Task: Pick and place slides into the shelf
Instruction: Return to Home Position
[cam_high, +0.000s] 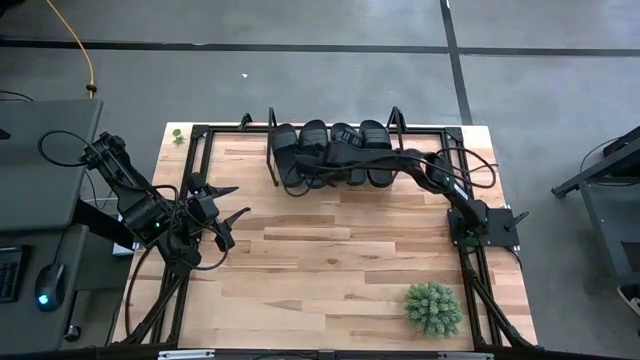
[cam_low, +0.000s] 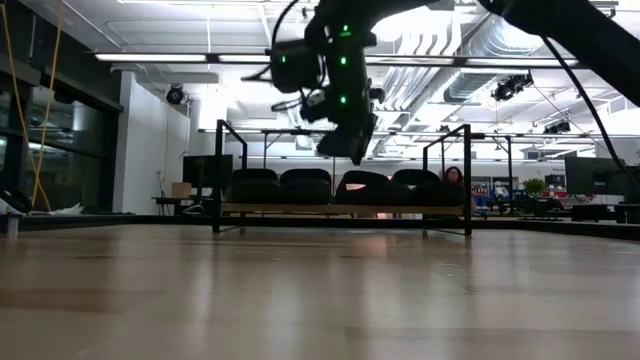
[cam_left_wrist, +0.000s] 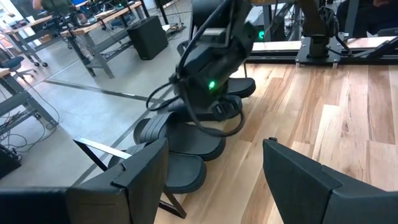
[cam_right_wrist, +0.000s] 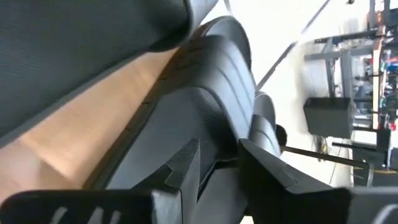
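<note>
Four black slides (cam_high: 375, 150) lie side by side on the shelf (cam_low: 300, 210), a low wooden board between black uprights at the table's far edge. My right arm reaches in from the right, over the row. Its gripper (cam_right_wrist: 219, 165) is low over the middle of the row (cam_low: 350, 150), its fingers only narrowly apart with dark slide material between them. A ridged strap (cam_right_wrist: 217, 59) fills the view ahead of it. My left gripper (cam_high: 240, 202) waits open above the table's left side, facing the shelf (cam_left_wrist: 214, 168). My right gripper has a slide's sole (cam_right_wrist: 217, 146) pinched between its two fingers (cam_right_wrist: 186, 163), at the end nearer me. The fingers slant down from above and from the near side. The slide's far part lies on the shelf board (cam_right_wrist: 93, 106). Which slide of the row it is cannot be told.
A round green plant (cam_high: 433, 308) stands near the table's near right corner, and a small green one (cam_high: 177, 134) at the far left corner. Black frame rails (cam_high: 200, 160) run along the table's left and right sides. Bare wood lies between the shelf and the near edge.
</note>
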